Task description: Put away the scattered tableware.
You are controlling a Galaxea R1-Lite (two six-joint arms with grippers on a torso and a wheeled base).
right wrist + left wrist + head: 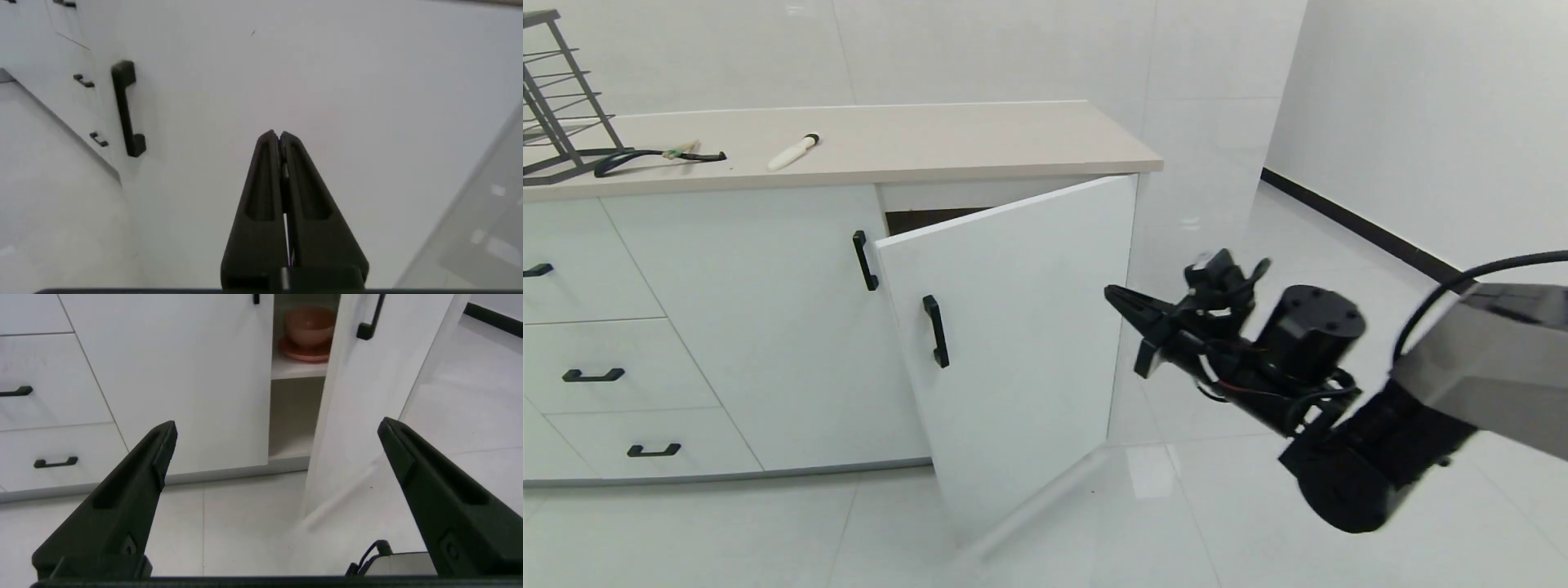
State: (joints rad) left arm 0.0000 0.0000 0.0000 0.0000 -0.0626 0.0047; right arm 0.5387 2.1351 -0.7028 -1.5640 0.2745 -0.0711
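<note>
At the far left of the beige countertop (947, 135) stands a dark wire rack (556, 90). Just beside its foot lies a black utensil (645, 155) with a curved handle. A little more to the right, apart from it, lies a white-handled utensil (792, 152) with a dark tip. Both lie flat on the counter surface.

Under the counter the cabinet is white. At the left it has drawers (605, 351) with short black handles. The left gripper (278, 429) hangs low above the floor (768, 531) and faces this cabinet, with its two fingers spread wide apart and nothing between them. Past it, inside the open compartment, a pinkish bowl (309, 322) sits on a plate (302, 353) of the same colour, on the upper shelf (298, 369).

The cabinet door (1013, 343) stands swung outward, and its black door handle (936, 331) is upright near the free edge. To the right of the door is the right gripper (1112, 294). Its fingers are pressed together on nothing, and the tip points at the outer white face of the door, very near to it; I cannot tell whether it touches.

The floor is of glossy white tiles. At the right a plain white wall (1421, 106) has a black baseboard (1347, 220) along its bottom.
</note>
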